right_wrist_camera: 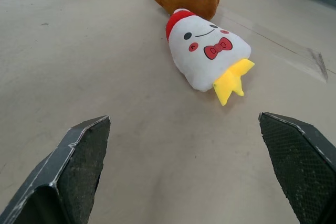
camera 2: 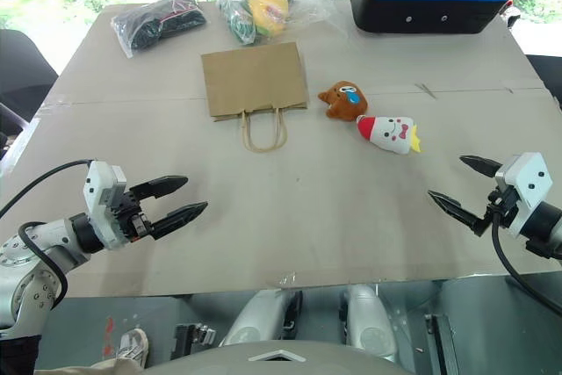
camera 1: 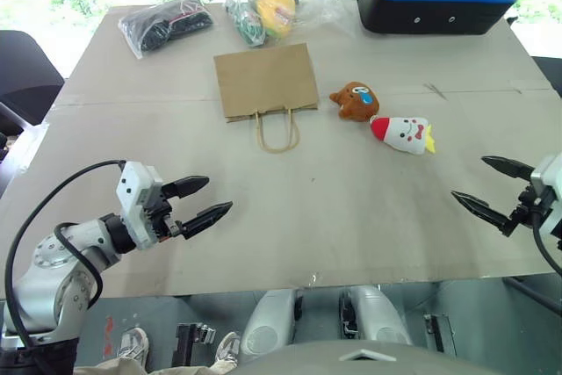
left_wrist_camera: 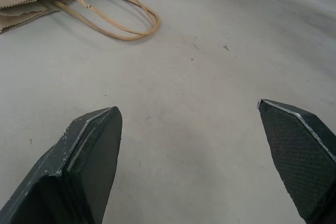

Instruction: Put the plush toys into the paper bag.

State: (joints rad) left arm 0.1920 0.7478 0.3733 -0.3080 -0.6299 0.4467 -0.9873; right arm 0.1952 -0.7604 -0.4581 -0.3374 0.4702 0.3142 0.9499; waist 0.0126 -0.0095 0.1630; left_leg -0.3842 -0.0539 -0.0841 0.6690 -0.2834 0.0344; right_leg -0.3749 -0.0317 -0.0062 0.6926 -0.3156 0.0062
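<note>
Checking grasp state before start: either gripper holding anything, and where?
Nothing held. Left gripper and right gripper hover open over the table, apart from toys and bag.

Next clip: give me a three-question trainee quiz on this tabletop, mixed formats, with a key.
1. True or false: the paper bag stands upright.
2. Which plush toy lies nearer the bag's handles: A) the brown toy B) the white toy?
3. Fill in: the left gripper and right gripper are both ____ and hold nothing.

Key
1. False; it lies flat on the table.
2. A.
3. Open.
</note>
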